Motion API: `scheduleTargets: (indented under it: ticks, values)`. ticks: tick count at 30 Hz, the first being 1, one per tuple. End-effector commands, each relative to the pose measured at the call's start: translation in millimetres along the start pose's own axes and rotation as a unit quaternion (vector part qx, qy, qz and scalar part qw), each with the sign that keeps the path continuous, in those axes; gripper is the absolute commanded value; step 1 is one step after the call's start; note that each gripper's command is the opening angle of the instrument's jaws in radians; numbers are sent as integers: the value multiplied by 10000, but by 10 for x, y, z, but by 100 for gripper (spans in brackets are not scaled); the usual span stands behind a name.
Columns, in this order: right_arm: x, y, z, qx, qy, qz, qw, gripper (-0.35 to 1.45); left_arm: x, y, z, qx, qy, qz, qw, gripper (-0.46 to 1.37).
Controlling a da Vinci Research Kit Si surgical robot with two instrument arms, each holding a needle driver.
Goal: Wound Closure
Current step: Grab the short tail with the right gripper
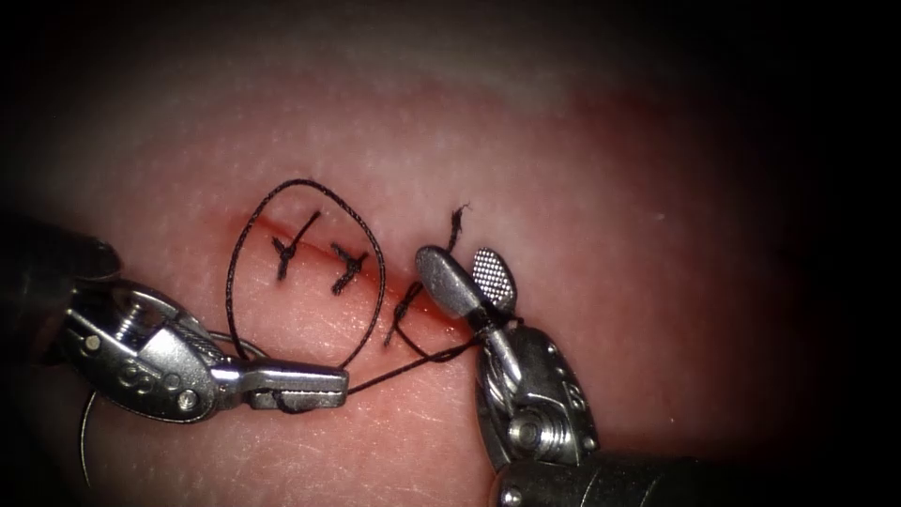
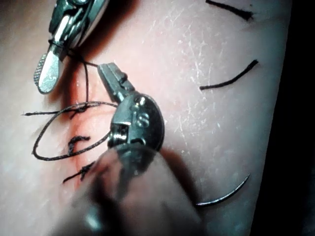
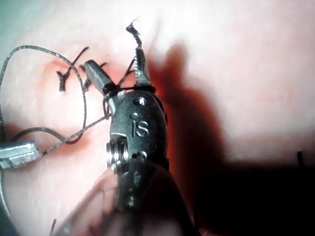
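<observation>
The pale pink pork-belly tissue (image 1: pixel 582 188) is seen with a short reddened cut (image 1: pixel 357 268) running from upper left to lower right at the centre of the endoscope view; two knotted black stitches (image 1: pixel 349 269) are seated across the cut, and a third stitch (image 1: pixel 405 305) lies at its right end, beside a short frayed thread tail (image 1: pixel 456 225). No container is present. The left arm's silver needle driver (image 1: pixel 324 385), entering from the lower left of the endoscope view, is clenched on the black thread (image 1: pixel 310 188), which is carried from the jaws up in a wide loop around the two knotted stitches and also across to the right arm's tool. The right arm's silver needle driver (image 1: pixel 469 282), rising from the lower right, is held with its jaws spread apart over the right end of the cut; the thread is wrapped around its neck just below the jaws, and nothing is grasped. The thin curved steel needle (image 2: pixel 224 195) is seen lying free on the tissue surface in the left wrist view, behind the left tool and held by neither tool. Two loose cut thread pieces (image 2: pixel 229 81) lie on the tissue there as well.
</observation>
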State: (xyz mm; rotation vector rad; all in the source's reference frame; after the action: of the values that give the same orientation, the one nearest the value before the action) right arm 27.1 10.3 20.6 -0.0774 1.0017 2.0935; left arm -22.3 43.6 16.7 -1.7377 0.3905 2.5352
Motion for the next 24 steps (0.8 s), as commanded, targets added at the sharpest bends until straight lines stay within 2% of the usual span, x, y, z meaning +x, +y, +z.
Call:
scheduleTargets:
  ticks: [1,8,18,24]
  values:
    - [0,2,3,-34,-31,46,10000,84,0,0,0,-10,-2,-1,10000,-35]
    - [-1,14,25,-95,-251,93,9996,79,2,1,3,11,-1,-4,10000,-35]
    - [10,22,61,-126,-273,102,9995,74,1,1,3,11,0,-3,10000,-35]
    - [11,21,71,-77,-362,80,9993,70,-1,-1,5,7,9,-4,10000,-35]
